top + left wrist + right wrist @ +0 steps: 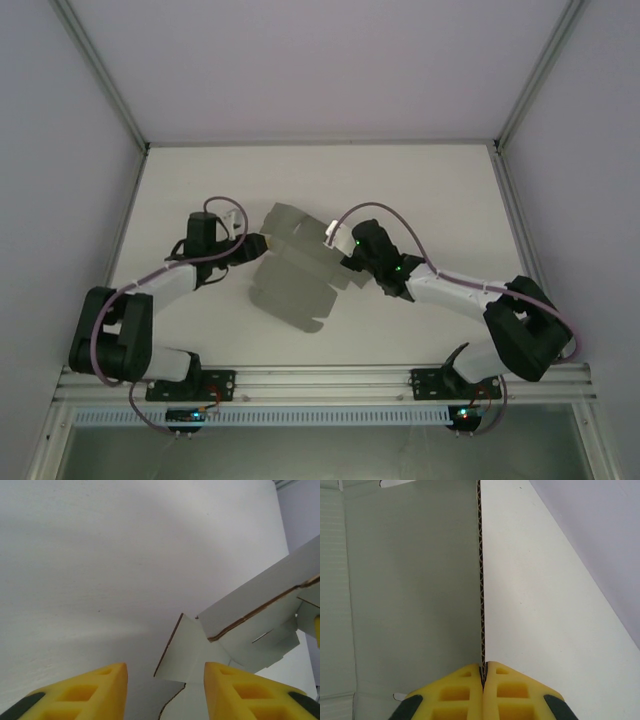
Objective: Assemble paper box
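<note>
Pale walls are closing in a white table (180,200), and the two arms are reaching inward from its near edge. On the left, the left gripper (165,672) is hovering low over the table with its yellow fingers (85,692) spread apart. A loose corner flap (182,650) of the card is sitting just ahead of the gap, and nothing is being pinched. At the centre, the paper box (295,275) is standing half-formed and tilted, a grey cut-out with some panels folded up and others hanging open. On the right, the right gripper (483,667) is pressing its jaws together on the thin edge of an upright wall panel, steadying the whole piece.

Judging from this, the folding step is under way, with one arm anchoring while the other is lining up on a side flap. The next move is probably calling for the left claw to take or push that flap inward along its crease. It needs doing gently, since the card is thin and the only firm hold is the pinch on the right.
</note>
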`<state>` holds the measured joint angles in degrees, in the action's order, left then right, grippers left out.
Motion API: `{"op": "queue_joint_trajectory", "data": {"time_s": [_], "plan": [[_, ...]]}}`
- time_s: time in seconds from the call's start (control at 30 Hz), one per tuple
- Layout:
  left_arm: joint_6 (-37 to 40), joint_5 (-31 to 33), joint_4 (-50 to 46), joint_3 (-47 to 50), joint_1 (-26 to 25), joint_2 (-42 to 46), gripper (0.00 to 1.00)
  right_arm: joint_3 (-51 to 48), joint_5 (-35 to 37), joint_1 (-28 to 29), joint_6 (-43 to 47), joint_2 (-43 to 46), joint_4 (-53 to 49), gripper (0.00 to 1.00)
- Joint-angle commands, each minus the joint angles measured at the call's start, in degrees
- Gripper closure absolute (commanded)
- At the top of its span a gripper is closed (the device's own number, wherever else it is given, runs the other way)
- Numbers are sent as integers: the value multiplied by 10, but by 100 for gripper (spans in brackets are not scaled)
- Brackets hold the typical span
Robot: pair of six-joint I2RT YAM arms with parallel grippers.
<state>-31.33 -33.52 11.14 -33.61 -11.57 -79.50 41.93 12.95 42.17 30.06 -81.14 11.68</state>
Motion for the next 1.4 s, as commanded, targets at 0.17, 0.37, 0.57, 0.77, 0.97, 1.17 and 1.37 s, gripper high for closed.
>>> {"op": "queue_joint_trajectory", "data": {"time_s": [0.17,0.37,0.57,0.77,0.97,1.17,1.37], "plan": [[-8,-50,87,-15,3,-41,67,13,-45,-10,-30,11,-18,100],[-8,-49,126,-1,3,-38,100,16,-45,-17,-54,10,-22,100],[17,-53,127,24,1,-9,100,54,-46,-72,-166,-7,-77,100],[66,-18,108,45,-29,49,100,81,-34,-97,-199,-27,-120,100],[196,182,-16,2,-155,78,100,95,-36,-80,-194,-24,-122,100],[240,268,-9,-13,-228,60,100,98,-34,-52,-151,-18,-135,100],[306,319,1,-48,-296,-21,100,84,3,9,-60,-16,-102,100]]}}
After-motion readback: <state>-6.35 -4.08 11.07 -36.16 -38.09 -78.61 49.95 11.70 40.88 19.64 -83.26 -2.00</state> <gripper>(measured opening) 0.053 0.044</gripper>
